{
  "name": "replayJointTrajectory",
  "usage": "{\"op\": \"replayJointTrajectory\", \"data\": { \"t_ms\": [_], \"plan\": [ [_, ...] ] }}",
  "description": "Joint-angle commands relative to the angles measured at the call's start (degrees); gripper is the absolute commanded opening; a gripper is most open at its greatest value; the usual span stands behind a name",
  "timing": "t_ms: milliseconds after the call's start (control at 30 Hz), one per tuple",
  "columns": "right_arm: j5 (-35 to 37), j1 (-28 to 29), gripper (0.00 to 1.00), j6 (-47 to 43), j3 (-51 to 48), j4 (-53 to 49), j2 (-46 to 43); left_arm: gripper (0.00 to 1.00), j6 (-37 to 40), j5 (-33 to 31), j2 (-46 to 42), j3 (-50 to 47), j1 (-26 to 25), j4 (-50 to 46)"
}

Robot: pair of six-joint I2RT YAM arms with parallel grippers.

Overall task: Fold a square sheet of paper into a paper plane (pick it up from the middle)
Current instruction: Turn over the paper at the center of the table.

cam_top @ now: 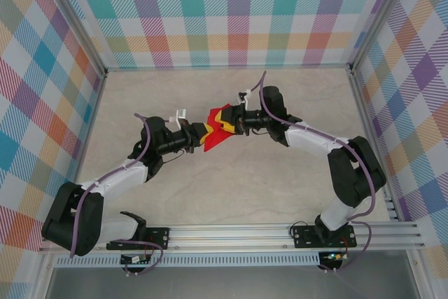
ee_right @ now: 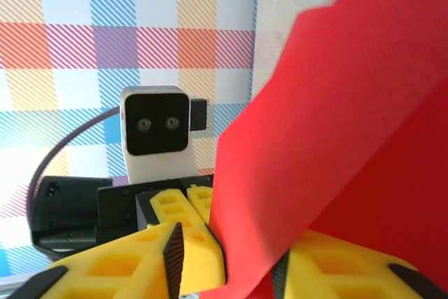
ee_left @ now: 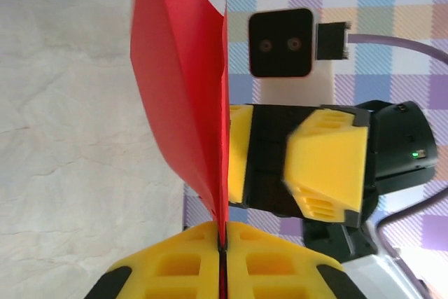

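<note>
The square sheet of paper [cam_top: 218, 131], plain red, hangs folded in the air above the middle of the table, between both grippers. My left gripper [cam_top: 199, 136] comes in from the left; in its wrist view the jaws [ee_left: 222, 244] are pressed together on the bottom edge of the red paper [ee_left: 185, 89], which rises as a narrow folded wedge. My right gripper [cam_top: 236, 122] faces it from the right. Its yellow fingers [ee_right: 192, 257] stand apart, with the red paper [ee_right: 329, 138] passing loosely between them. The right gripper's fingers [ee_left: 325, 166] also look spread in the left wrist view.
The beige tabletop [cam_top: 231, 187] lies below the arms. Checked walls [cam_top: 224, 12] close the back and both sides. An aluminium rail [cam_top: 280, 232] carries the arm bases along the near edge. Each wrist camera sees the other arm's camera block [ee_left: 281, 43] close ahead.
</note>
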Motion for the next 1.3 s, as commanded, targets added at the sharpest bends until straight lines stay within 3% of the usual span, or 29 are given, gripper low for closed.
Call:
{"op": "replayJointTrajectory", "data": {
  "t_ms": [0, 100, 200, 300, 500, 700, 900, 1000, 1133, 1267],
  "plan": [
    [5.2, -0.7, 0.51, -8.6, 2.0, -13.4, -5.3, 0.08, 9.8, -2.1, -2.7, 4.4, 0.3, -13.2],
    [14.4, -0.7, 0.63, -15.7, 3.0, -25.8, -9.4, 0.08, 21.9, -7.9, -3.8, 10.1, 0.1, -33.4],
    [23.2, -0.7, 0.75, -20.5, 2.3, -33.8, -13.2, 0.08, 35.0, -20.2, -2.6, 18.7, -0.6, -56.6],
    [28.6, -0.7, 0.83, -22.4, 0.3, -36.8, -15.9, 0.08, 41.8, -32.7, 0.5, 26.2, -2.8, -70.8],
    [33.8, -0.7, 0.87, -22.4, -2.7, -39.3, -17.9, 0.08, 45.1, -61.2, 10.6, 38.2, -10.8, -87.2],
    [37.9, -0.6, 0.88, -21.8, -4.1, -42.1, -18.4, 0.08, 43.2, -77.5, 23.9, 46.0, -15.5, -96.2],
    [41.0, -0.7, 0.88, -20.9, -5.7, -43.4, -19.0, 0.1, 41.7, -84.8, 36.3, 52.1, -18.8, -99.9],
    [41.7, -0.7, 0.88, -20.3, -6.0, -43.8, -18.7, 0.11, 41.8, -85.0, 42.6, 55.0, -19.9, -99.9],
    [42.9, -0.7, 0.88, -19.8, -6.0, -44.8, -18.5, 0.16, 43.1, -78.7, 47.1, 56.4, -21.0, -94.9],
    [44.0, -0.7, 0.88, -19.5, -6.5, -45.6, -18.7, 0.27, 43.8, -68.9, 47.0, 56.1, -21.1, -89.4]
  ]
}}
